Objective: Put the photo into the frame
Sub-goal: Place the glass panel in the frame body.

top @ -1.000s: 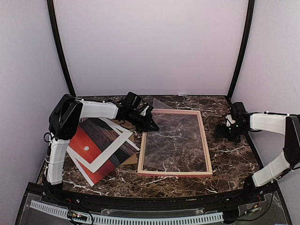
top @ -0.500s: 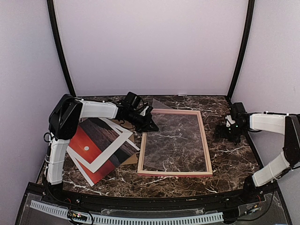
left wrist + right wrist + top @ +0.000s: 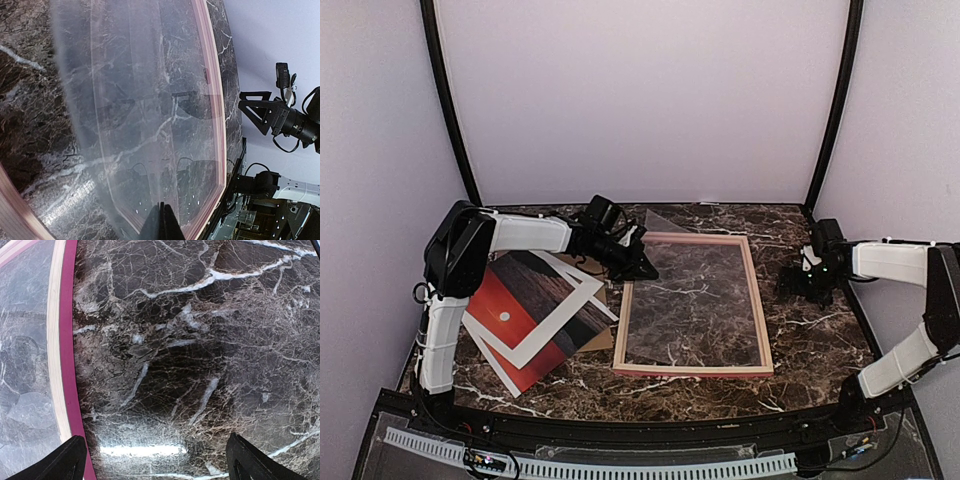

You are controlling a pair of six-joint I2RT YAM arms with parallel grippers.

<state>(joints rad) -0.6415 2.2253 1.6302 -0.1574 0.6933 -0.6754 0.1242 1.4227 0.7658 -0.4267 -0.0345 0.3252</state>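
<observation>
The light-wood frame [image 3: 758,300] lies flat mid-table. Its clear pane [image 3: 665,222] is tilted, with one corner sticking out past the frame's far rail. My left gripper [image 3: 642,268] is at the frame's far left corner. In the left wrist view it [image 3: 161,225] is shut on the edge of the pane [image 3: 150,100], with the pink rail [image 3: 212,100] beyond. The red sunset photo [image 3: 505,316] lies face up, skewed, left of the frame. My right gripper [image 3: 807,285] is open and empty above the table, right of the frame; its view shows the rail [image 3: 62,340] at the left.
A brown cardboard board [image 3: 600,340] lies under the photo's right edge, next to the frame's left rail. The dark marble table [image 3: 820,340] is walled by lilac panels. The right arm [image 3: 285,120] shows in the left wrist view beyond the frame.
</observation>
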